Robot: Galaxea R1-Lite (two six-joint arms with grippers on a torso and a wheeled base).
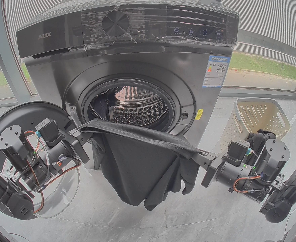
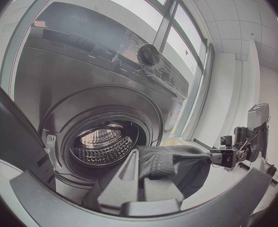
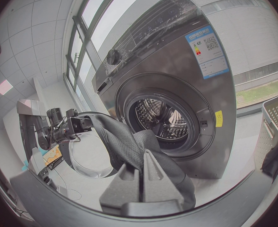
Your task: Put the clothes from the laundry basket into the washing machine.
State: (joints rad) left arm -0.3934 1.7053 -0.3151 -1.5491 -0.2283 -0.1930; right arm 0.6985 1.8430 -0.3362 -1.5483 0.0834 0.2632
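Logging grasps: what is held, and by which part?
One black garment, stretched by its upper edge: left hand at one end, right hand at the other.

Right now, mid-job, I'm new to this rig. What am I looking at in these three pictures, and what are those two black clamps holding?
The head view comes from a camera on the robot's head, looking down at its two arms. The other two views come from a camera on each wrist, so each shows its own gripper close up and the other arm farther off. The left gripper and the right gripper are both shut on one black garment. It is stretched between them and hangs in front of the washing machine. The machine's door is swung open on the robot's left, so you can see the steel drum. The laundry basket stands on the floor to the right, with more dark clothing at its rim.
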